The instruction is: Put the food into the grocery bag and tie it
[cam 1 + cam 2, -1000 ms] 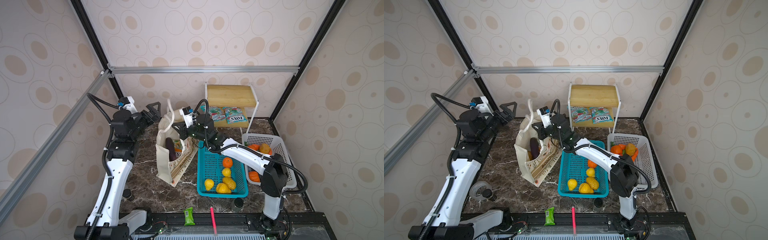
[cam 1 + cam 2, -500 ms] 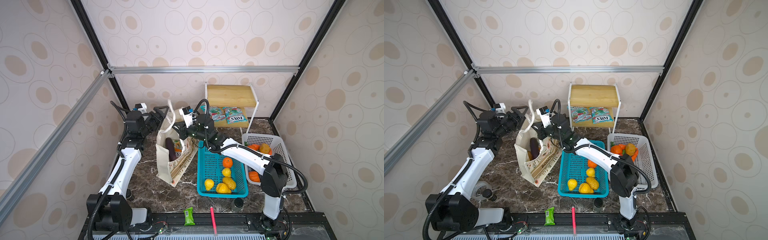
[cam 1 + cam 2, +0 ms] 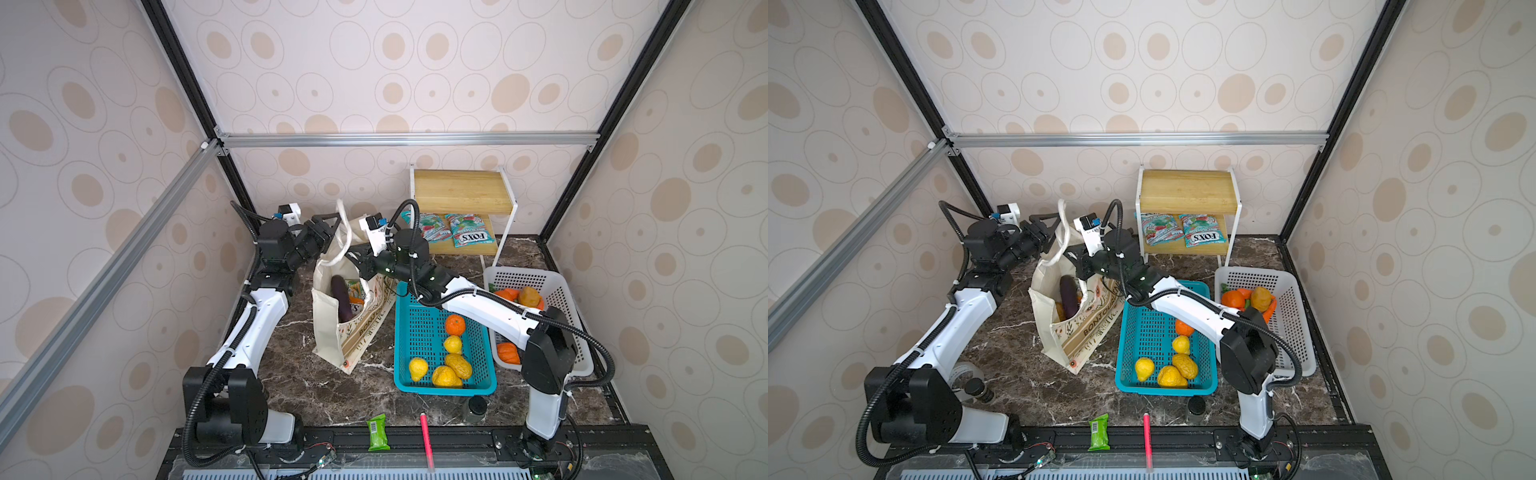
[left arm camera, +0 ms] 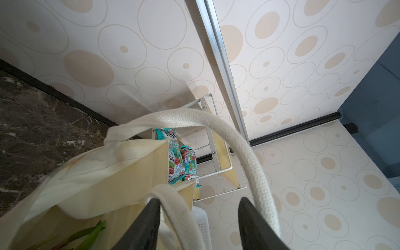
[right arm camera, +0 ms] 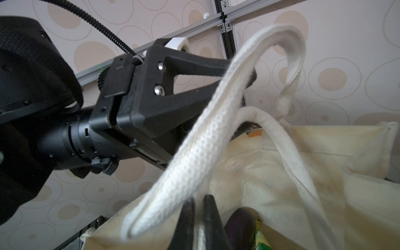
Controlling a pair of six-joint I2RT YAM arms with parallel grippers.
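Grocery bag (image 3: 328,328) stands upright with its mouth open, directly under both sets of jaws. You see the purple eggplant (image 3: 341,297) inside it, just below the right gripper (image 5: 199,198). That gripper's jaws are together, clamped on a white handle strap (image 5: 200,237) close to the bag rim. Left gripper (image 4: 199,200) has its jaws apart. A short strap section (image 4: 173,201) lies inside the gap against one finger, not pinched. A longer strap loop (image 4: 216,123) arcs past the fingertips and runs down the outer side of the other finger. You can't tell whether those two are one handle. Teal packets (image 4: 173,155) sit on the shelf (image 4: 225,160), beyond the left fingertips and well apart from them. Blue basket (image 3: 419,332) lies to the right of the right jaws, under that arm.
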